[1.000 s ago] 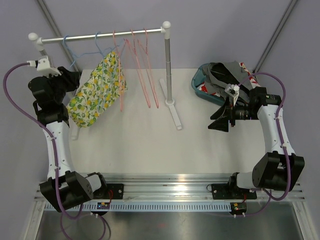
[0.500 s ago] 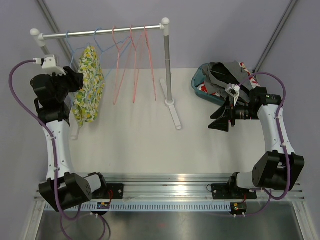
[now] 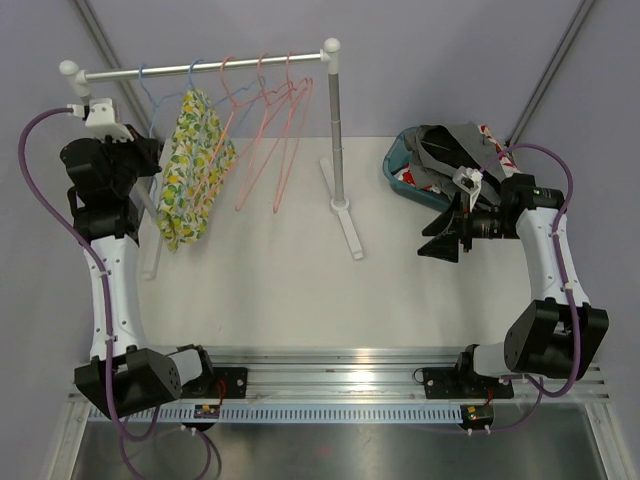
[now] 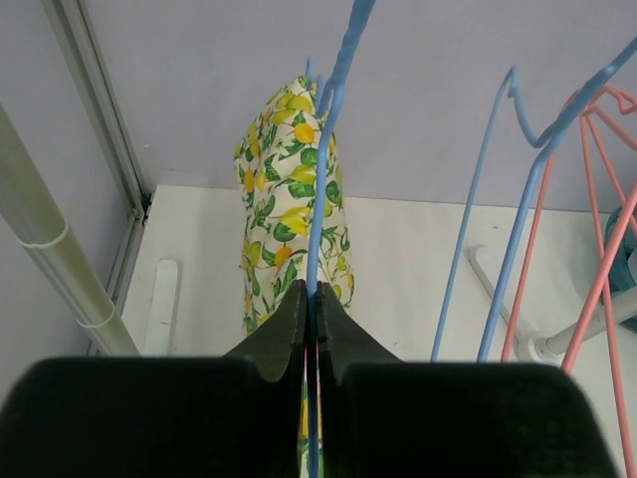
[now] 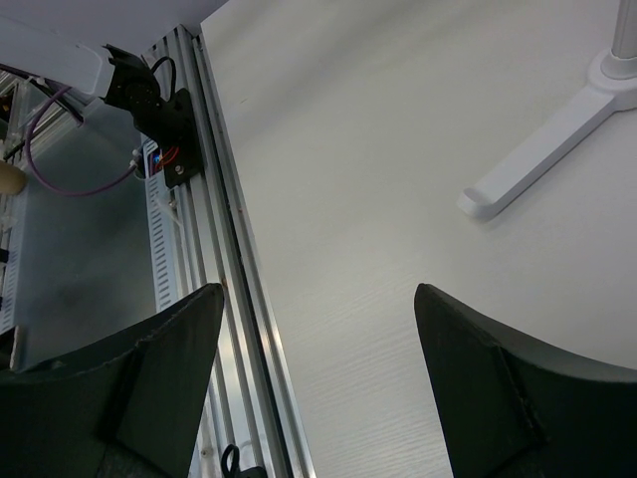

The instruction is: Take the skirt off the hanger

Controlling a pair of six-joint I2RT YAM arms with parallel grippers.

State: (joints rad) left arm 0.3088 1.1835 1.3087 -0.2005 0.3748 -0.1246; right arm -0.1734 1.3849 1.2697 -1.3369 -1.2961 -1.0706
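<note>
The skirt (image 3: 190,165), white with a yellow lemon and green leaf print, hangs from a blue hanger (image 3: 150,85) at the left end of the rail (image 3: 230,66). My left gripper (image 3: 152,160) sits right beside the skirt's left edge. In the left wrist view this gripper (image 4: 313,291) is shut on the thin blue hanger (image 4: 330,139) wire, with the skirt (image 4: 287,199) hanging just beyond the fingertips. My right gripper (image 3: 440,240) hovers over the table at the right, open and holding nothing (image 5: 318,294).
A second blue hanger (image 4: 498,199) and several pink hangers (image 3: 270,130) hang on the same rail. The rack's post and foot (image 3: 345,215) stand mid-table. A blue basket of dark clothes (image 3: 435,155) sits at the back right.
My left gripper has shut on the blue hanger wire. The skirt swung from spread out to hanging narrow beside the gripper, and the pink hangers swung to the left.
</note>
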